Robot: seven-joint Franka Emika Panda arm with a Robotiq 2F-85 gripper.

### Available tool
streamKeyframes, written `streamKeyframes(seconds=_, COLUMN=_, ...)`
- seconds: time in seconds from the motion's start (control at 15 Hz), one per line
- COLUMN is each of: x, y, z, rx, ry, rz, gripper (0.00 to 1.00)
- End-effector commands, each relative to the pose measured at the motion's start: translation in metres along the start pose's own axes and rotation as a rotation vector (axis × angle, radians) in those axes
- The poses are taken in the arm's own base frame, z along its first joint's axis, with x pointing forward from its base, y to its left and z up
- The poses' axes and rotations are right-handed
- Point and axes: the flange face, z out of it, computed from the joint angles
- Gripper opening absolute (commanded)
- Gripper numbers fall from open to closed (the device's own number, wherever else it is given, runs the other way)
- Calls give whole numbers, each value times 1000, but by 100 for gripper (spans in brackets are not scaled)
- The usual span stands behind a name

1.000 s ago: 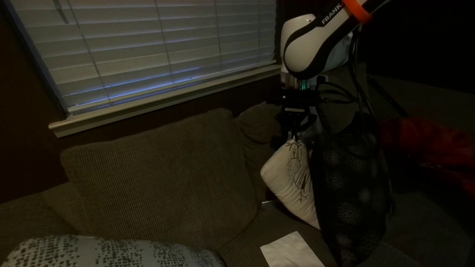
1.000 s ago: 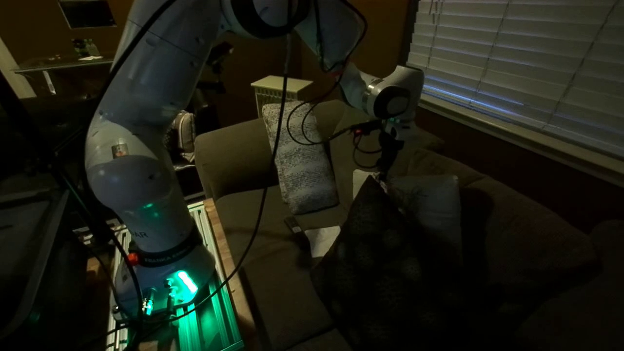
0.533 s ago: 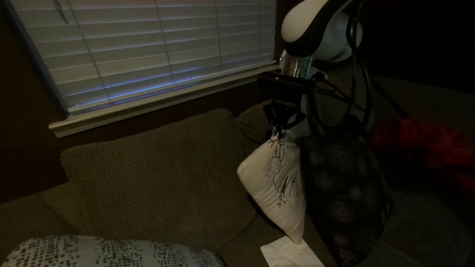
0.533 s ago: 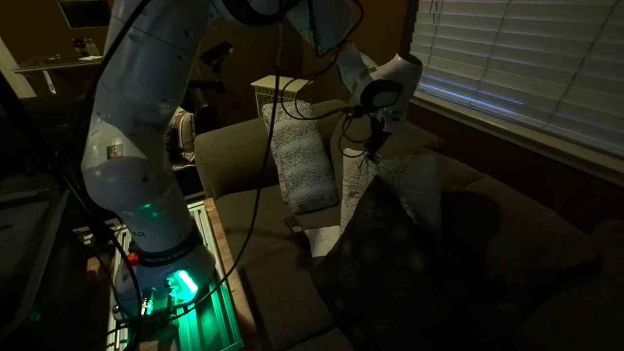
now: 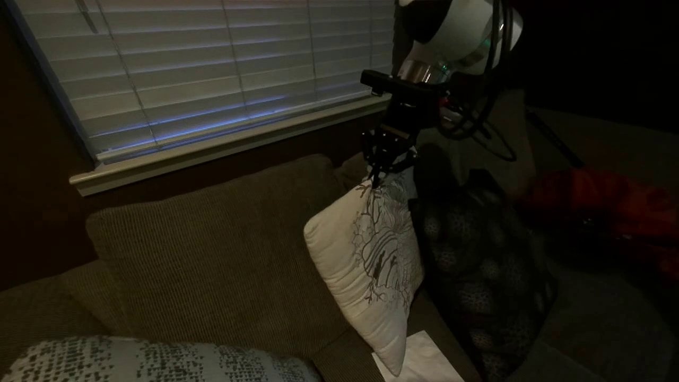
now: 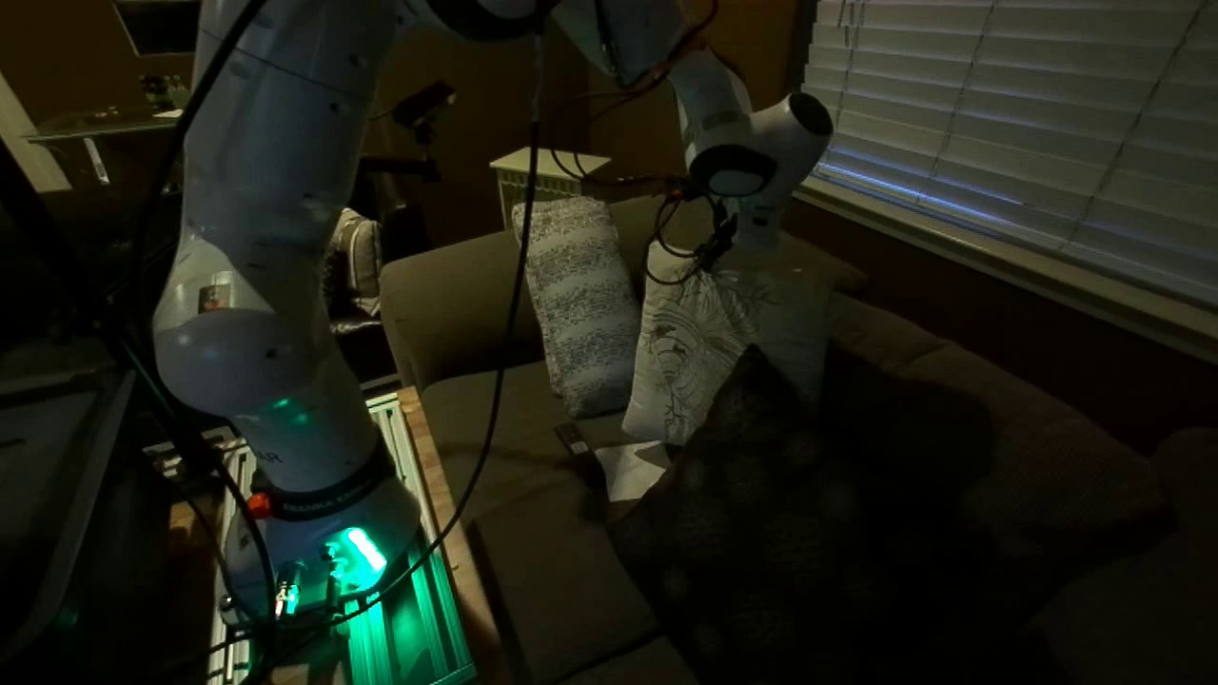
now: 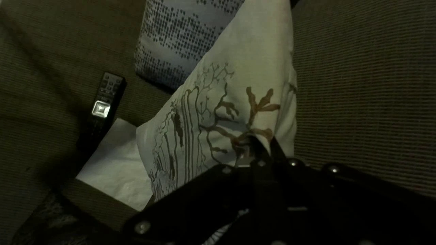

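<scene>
Pillow of cream cloth, tilted with one corner pointing down, is held over the couch by the end effector, whose jaws are closed on a small fold of the fabric. Grey line-drawn branches and curving stripes cover its face, with a browner sprig near the grip. Its low corner shows in front of white paper in an exterior view.
</scene>
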Motion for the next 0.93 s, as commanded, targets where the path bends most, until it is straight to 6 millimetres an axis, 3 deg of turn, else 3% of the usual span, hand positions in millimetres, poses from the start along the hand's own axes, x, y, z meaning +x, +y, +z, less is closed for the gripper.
streamKeyframes(seconds=0.0, x=-2, y=0, z=0, rx=-2, ry=-25, rz=-2, gripper=3)
streamKeyframes(seconds=0.47, x=-8, y=-2, z=1, rx=-9, ry=-61, rz=-5, gripper=1)
streamKeyframes(seconds=0.87, x=-27, y=-1, z=24, rx=-2, ry=-187, rz=58, gripper=1)
